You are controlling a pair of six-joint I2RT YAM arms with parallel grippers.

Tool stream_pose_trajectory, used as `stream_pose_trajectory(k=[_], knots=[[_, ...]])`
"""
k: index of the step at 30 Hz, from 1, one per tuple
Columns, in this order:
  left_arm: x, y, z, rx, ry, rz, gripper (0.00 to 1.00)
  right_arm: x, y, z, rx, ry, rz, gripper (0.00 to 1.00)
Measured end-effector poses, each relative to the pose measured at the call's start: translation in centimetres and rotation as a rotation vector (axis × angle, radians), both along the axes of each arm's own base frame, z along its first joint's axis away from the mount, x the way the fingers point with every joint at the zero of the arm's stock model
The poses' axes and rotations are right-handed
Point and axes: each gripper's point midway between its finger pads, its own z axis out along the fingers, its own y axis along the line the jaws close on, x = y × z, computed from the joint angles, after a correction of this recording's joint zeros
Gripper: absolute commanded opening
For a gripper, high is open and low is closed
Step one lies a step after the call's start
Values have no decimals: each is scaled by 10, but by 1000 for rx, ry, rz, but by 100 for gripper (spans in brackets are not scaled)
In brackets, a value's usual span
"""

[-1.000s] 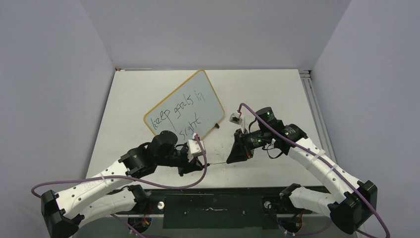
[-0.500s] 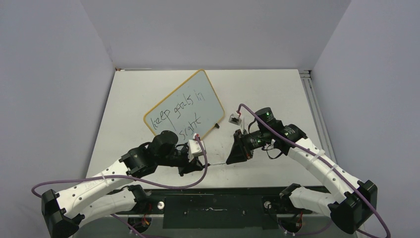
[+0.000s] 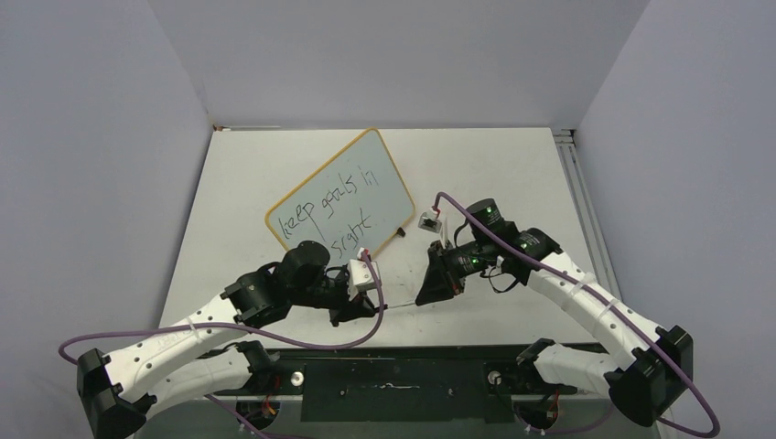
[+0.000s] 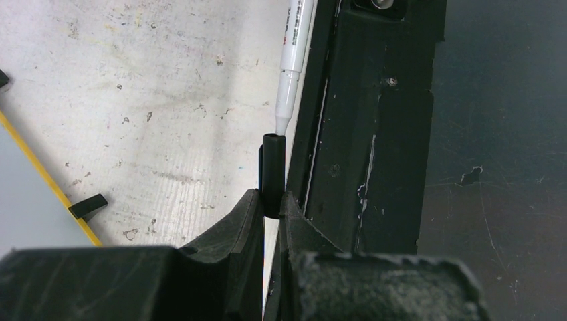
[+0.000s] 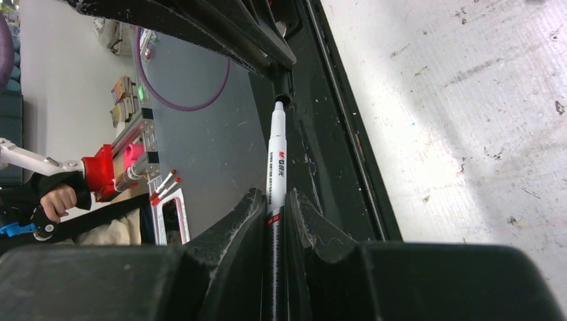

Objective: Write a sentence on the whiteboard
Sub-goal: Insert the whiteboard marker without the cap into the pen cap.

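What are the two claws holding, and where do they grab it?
The left claw pinches the black cap by its back end. The right claw grips the marker around its dark rear barrel.

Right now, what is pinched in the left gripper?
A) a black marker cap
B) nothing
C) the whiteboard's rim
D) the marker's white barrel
A: the left gripper is shut on the black cap; the marker, tip at the cap's mouth, sits in the right gripper.
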Motion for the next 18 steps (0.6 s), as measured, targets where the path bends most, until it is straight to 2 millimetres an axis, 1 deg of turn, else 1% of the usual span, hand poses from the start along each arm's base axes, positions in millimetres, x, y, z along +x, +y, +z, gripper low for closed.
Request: stream_pose_trajectory(k=[6,18], knots=[[-5,0,-1,4,5,-21,0,-2,2,-1,3,19,18,5],[-12,-3,7,-31,-9,-56,0,-9,9,-4,41,54,69,5]])
